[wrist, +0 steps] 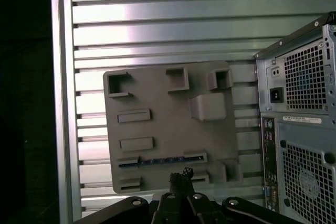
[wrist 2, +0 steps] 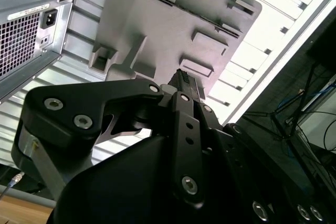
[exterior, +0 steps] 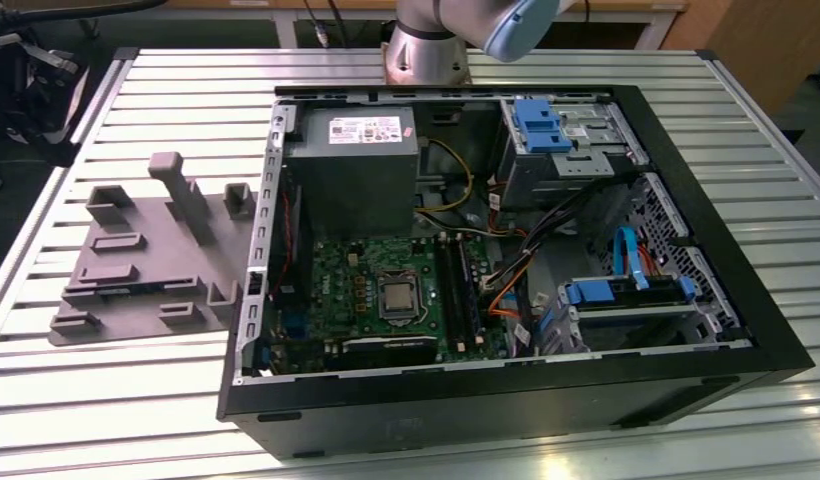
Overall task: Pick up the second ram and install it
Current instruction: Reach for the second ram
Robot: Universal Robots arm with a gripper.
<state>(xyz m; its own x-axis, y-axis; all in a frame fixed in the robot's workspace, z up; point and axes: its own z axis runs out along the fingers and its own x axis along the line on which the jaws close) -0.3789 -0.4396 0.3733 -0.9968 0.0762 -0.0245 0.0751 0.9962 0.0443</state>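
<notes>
End effector (wrist: 181, 176), seemingly narrow, hovers near the second ram (wrist: 160, 159) in its holder (wrist: 157, 87).

A ribbed aluminium table (exterior: 730, 180) of long slats carries everything, and bright light glares off those slats in both wrist views. Beyond the table's far edge in the exterior view stands wooden furniture (exterior: 770, 45). Off the table's edge on the exterior view's left lie dark floor (exterior: 17, 215) and black cables (exterior: 30, 75).
</notes>
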